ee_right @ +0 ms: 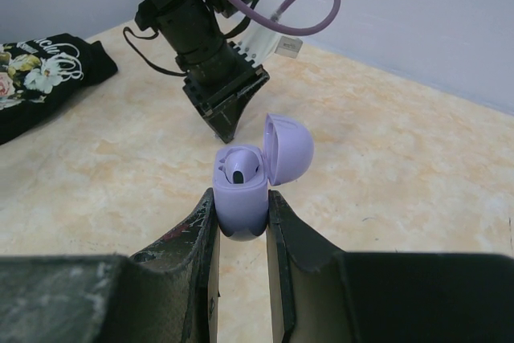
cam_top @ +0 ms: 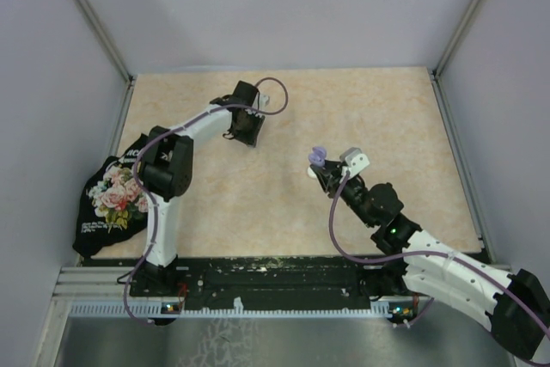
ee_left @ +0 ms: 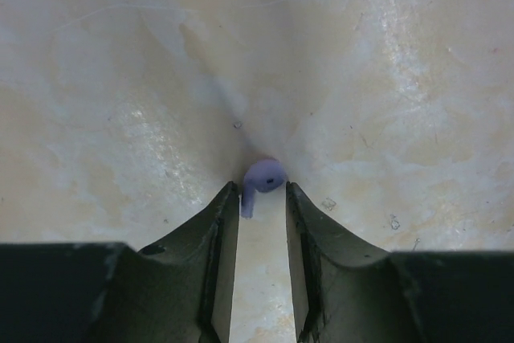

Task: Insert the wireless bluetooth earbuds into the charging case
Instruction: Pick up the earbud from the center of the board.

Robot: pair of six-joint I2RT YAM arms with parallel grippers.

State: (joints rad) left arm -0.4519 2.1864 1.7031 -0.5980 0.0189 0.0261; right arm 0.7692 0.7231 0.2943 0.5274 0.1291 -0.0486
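A lilac earbud (ee_left: 267, 176) lies on the beige table (ee_left: 385, 78), its head right at the tips of my left gripper (ee_left: 263, 190) and its stem beside the left finger. That gripper's jaws stand narrowly open around it, pointing down at the table (cam_top: 245, 137). My right gripper (ee_right: 241, 198) is shut on the lilac charging case (ee_right: 239, 206), holding it upright by its lower body. The case lid (ee_right: 286, 149) is flipped open to the right. One lilac earbud (ee_right: 238, 168) sits in the case's left slot. From above, the case (cam_top: 316, 158) shows near the table's middle.
A black cloth with a flower print (cam_top: 112, 195) lies at the table's left edge. Grey walls enclose the table on three sides. In the right wrist view, the left arm's gripper (ee_right: 229, 110) hangs just behind the case.
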